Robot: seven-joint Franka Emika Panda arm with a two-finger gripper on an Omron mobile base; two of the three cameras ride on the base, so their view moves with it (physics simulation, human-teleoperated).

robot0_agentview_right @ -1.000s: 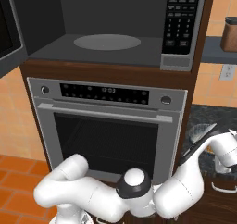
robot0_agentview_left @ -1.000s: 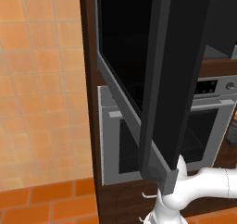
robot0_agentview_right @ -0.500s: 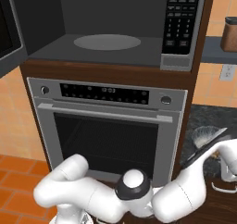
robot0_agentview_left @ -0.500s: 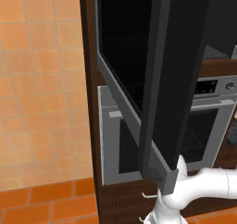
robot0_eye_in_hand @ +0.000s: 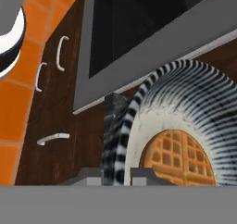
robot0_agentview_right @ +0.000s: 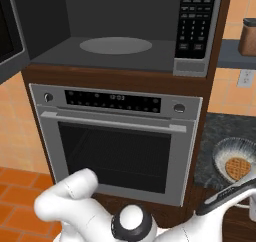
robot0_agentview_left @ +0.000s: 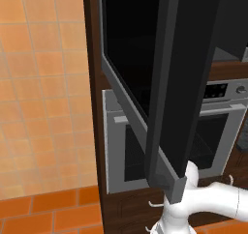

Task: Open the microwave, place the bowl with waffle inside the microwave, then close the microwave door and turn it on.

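Bowl [robot0_eye_in_hand: 185, 107], round and black-and-white striped, holds gridded waffle [robot0_eye_in_hand: 183, 156].

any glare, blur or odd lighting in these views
Left base view: the open microwave door is flat black, with no glare. Right base view: evenly lit, sharp; the waffle reads clearly in its bowl. Hand view: the close bowl rim looks stretched and slightly soft.
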